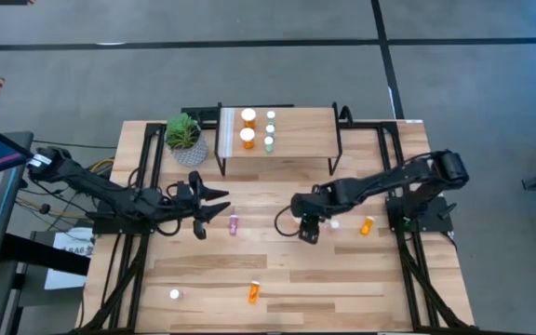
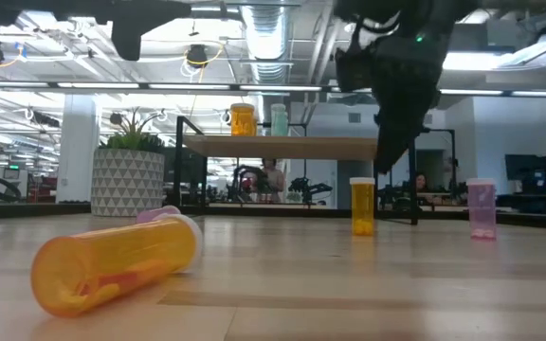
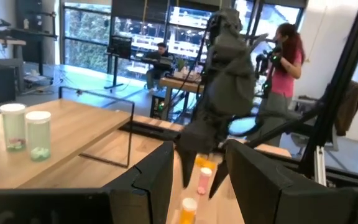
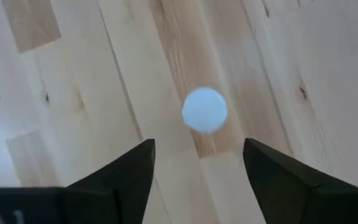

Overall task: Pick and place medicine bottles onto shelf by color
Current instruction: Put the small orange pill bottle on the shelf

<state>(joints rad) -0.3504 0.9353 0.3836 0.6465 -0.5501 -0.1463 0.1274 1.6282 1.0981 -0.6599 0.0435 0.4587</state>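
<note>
Bottles stood partly hidden: under the right gripper (image 4: 197,174), only a round white cap (image 4: 204,109) showed against pale wood grain, its body unseen. That gripper's dark fingers were spread wide with nothing between them, at centre right of the high view. The left gripper (image 1: 220,203), at centre left, held nothing visible; how far apart its fingers were, I cannot tell. The shelf (image 1: 301,138), a smooth light-wood board on thin black legs at upper centre, carried orange and teal-green bottles (image 1: 248,139).
</note>
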